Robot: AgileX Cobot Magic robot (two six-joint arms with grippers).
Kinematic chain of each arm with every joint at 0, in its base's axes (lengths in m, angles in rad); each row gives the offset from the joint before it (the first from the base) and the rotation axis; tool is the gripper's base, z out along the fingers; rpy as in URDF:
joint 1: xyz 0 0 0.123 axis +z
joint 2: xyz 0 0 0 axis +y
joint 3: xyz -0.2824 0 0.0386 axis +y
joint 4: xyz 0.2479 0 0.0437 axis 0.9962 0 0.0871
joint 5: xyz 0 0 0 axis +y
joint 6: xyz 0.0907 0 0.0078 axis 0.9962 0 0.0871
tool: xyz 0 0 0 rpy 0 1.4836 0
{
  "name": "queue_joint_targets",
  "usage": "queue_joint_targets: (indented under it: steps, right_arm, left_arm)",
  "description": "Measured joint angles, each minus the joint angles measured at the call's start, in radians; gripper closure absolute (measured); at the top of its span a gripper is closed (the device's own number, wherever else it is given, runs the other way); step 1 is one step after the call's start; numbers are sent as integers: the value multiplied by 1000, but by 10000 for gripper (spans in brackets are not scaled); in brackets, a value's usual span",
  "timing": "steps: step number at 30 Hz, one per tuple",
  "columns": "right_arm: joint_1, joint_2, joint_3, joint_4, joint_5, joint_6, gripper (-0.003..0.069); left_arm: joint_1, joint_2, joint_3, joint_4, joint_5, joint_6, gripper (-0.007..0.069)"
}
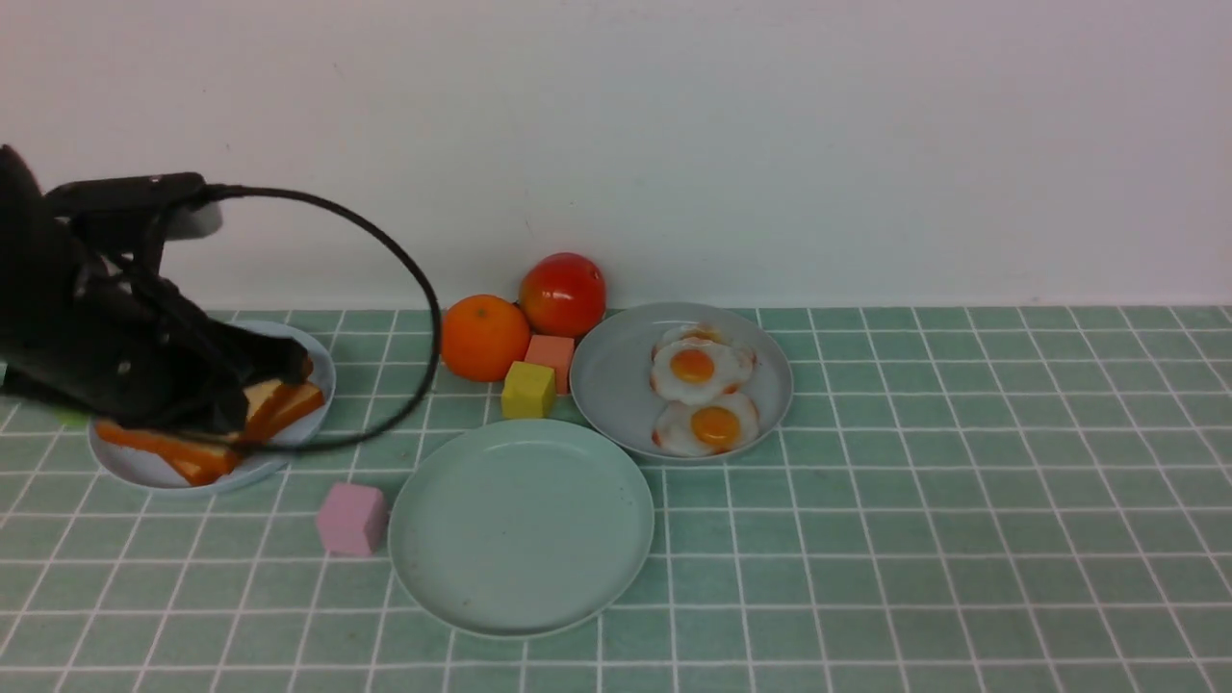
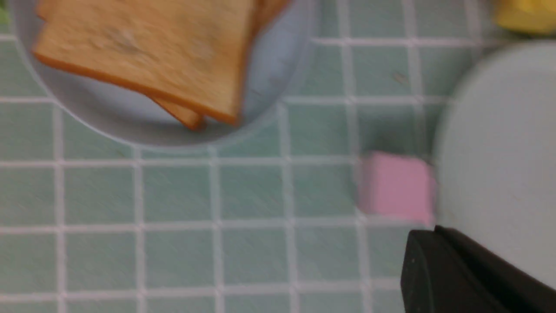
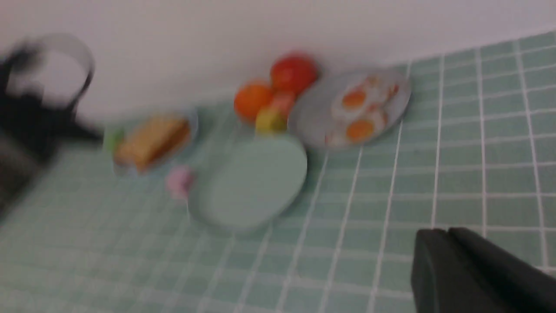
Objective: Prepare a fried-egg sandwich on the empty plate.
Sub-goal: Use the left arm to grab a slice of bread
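Observation:
The empty mint-green plate (image 1: 520, 525) lies at the front centre; it also shows in the left wrist view (image 2: 499, 152) and the right wrist view (image 3: 252, 182). Several toast slices (image 1: 279, 404) (image 2: 152, 48) lie on a pale blue plate (image 1: 144, 467) at the left. Two fried eggs (image 1: 693, 366) (image 3: 354, 100) lie on a grey plate (image 1: 616, 375) behind the mint plate. My left gripper (image 1: 294, 364) (image 2: 434, 230) hovers in front of the toast plate, shut and empty. My right gripper (image 3: 443, 232) is shut and empty, above the tiles on the right, out of the front view.
An orange (image 1: 484, 337), a tomato (image 1: 563, 294), a yellow cube (image 1: 528, 390) and a salmon cube (image 1: 551, 356) stand behind the mint plate. A pink cube (image 1: 352, 520) (image 2: 397, 187) sits against its left rim. The left arm's cable (image 1: 423, 289) loops over the table.

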Motion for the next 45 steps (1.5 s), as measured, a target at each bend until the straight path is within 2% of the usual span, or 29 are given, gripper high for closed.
queue_joint_targets:
  steps: [5, 9, 14, 17, 20, 29, 40, 45]
  right_arm:
    - [86, 136, -198, -94, 89, -63, 659]
    - [145, 189, -255, -117, 78, -70, 659]
    - [169, 224, -264, -121, 91, -71, 659]
    - [169, 224, -264, -122, 109, -71, 659]
    - [169, 224, -264, -123, 111, -71, 659]
    - [169, 224, -264, -124, 112, -71, 659]
    - [169, 224, -264, -125, 118, -71, 655]
    - [169, 224, -264, -125, 119, -71, 652]
  left_arm:
    - [42, 155, -90, 102, -67, 15, 630]
    - [42, 239, -123, 184, -115, 32, 562]
    - [42, 339, -134, 312, -199, 37, 348]
    - [42, 374, -134, 339, -232, 38, 256]
    - [42, 399, -135, 347, -268, 38, 204]
    - [42, 416, -142, 352, -289, 38, 183]
    - [40, 298, -139, 346, -255, 38, 177]
    - [38, 318, -137, 342, -225, 39, 177]
